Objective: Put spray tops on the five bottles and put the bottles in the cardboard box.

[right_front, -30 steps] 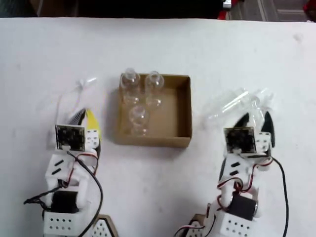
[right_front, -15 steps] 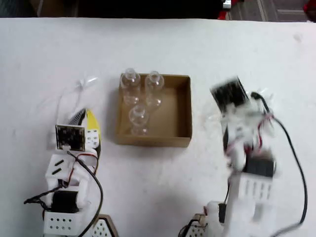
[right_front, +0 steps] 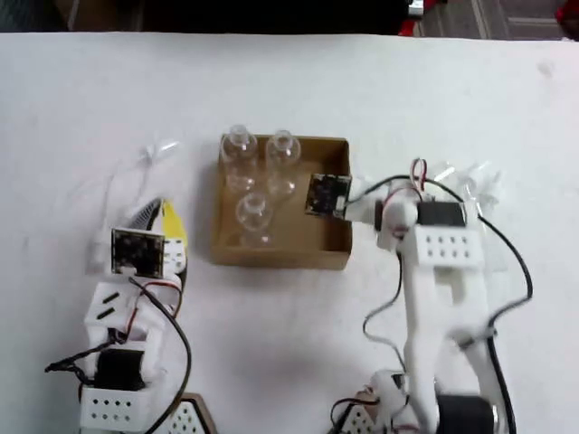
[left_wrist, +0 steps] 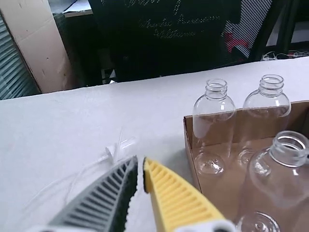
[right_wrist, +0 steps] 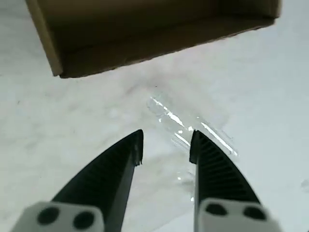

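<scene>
The cardboard box (right_front: 280,257) is placed in the middle of the table (right_front: 289,81). Three bottles are standing upright in it: one at the 11 o'clock corner (right_front: 240,145), one beside it towards 12 o'clock (right_front: 281,149), and one nearer the centre (right_front: 254,212). Their necks are seen open in the left wrist view, so no spray top is fitted on them, although they are already boxed.

A spray top (right_front: 156,152) with its thin tube is lying on the table at 9 o'clock from the box, well apart from it. The left pincer (left_wrist: 140,166) is held low at about 8 o'clock from the box and is pointed at this spray top. Its grey and yellow fingers are brought almost together and nothing is held between them — probably it is parked there in readiness for the tops.

The right arm is stretched over the 3 o'clock wall of the box. In its wrist view the right pincer (right_wrist: 166,145) is spread open and empty above the table. A clear lying bottle (right_wrist: 193,130) is found just in front of its tips, outside the box. The opening is judged to be made for closing around this bottle — the grasp is not yet done. Because the bottle is round and smooth, it could roll away when touched.
</scene>
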You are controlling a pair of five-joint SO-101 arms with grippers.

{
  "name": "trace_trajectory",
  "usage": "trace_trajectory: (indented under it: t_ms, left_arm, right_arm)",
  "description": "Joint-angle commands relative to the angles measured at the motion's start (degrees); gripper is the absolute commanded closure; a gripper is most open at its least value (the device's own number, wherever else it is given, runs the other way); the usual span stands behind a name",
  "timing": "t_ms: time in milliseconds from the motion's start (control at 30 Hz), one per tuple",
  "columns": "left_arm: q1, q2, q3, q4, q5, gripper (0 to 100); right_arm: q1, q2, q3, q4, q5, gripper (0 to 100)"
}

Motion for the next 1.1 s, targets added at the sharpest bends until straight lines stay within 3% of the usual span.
trace_trajectory:
  t_ms: [0,300,633,867,1067]
  left_arm:
    - [0.84,-0.66,0.0,-1.41,-0.79,98]
    - [0.66,-0.66,0.0,-1.67,-0.79,98]
    - [0.66,-0.66,0.0,-1.85,-0.79,98]
    - [0.66,-0.66,0.0,-1.85,-0.88,98]
    - [0.66,-0.66,0.0,-1.85,-0.88,98]
  right_arm:
    - [-0.92,9.45,-11.34,8.84,2.37,85.4]
    - [4.88,20.44,-22.77,20.18,27.78,85.8]
    - [2.68,31.96,-31.38,21.23,28.66,85.1]
    - [1.71,34.15,-32.09,19.56,31.74,71.7]
    - [1.71,39.43,-33.05,16.31,32.09,70.8]
